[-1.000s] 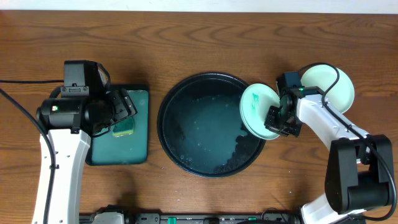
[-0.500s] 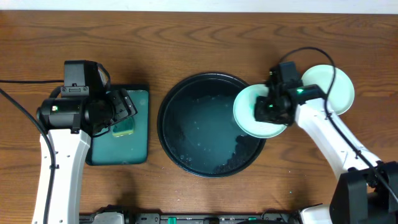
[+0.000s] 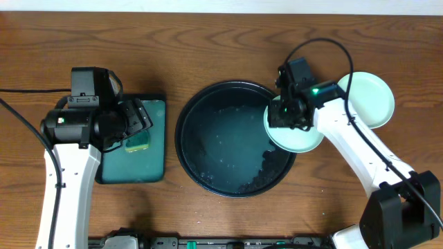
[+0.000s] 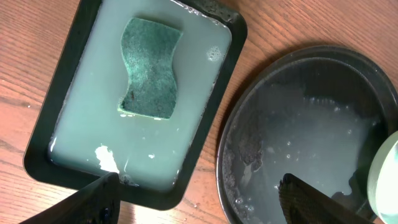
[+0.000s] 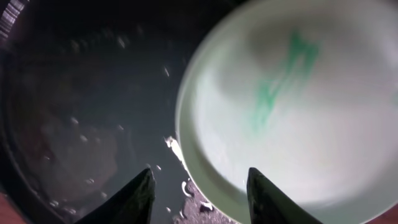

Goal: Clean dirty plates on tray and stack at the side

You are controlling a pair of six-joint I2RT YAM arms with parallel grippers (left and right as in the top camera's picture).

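Note:
A pale mint plate point(image 3: 299, 137) with a teal smear point(image 5: 280, 87) lies flat over the right rim of the round black tray point(image 3: 208, 104). My right gripper point(image 3: 284, 114) hovers over that plate's left edge. In the right wrist view the jaws point(image 5: 199, 194) stand open, with the plate's rim point(image 5: 186, 149) passing under the gap and neither finger touching it. A second mint plate point(image 3: 374, 100) sits on the table at the far right, partly behind the right arm. My left gripper point(image 4: 199, 199) is open and empty over the rectangular tray.
A rectangular black-rimmed tray point(image 3: 158, 104) of milky water holds a green sponge point(image 4: 149, 68) at the left. The round tray point(image 4: 311, 124) holds shallow soapy water. A black cable point(image 3: 21, 93) runs along the table's left edge.
The right gripper brought the tilted plate down flat over the tray's right rim, opened, and moved up and left off it. The left arm has not moved.

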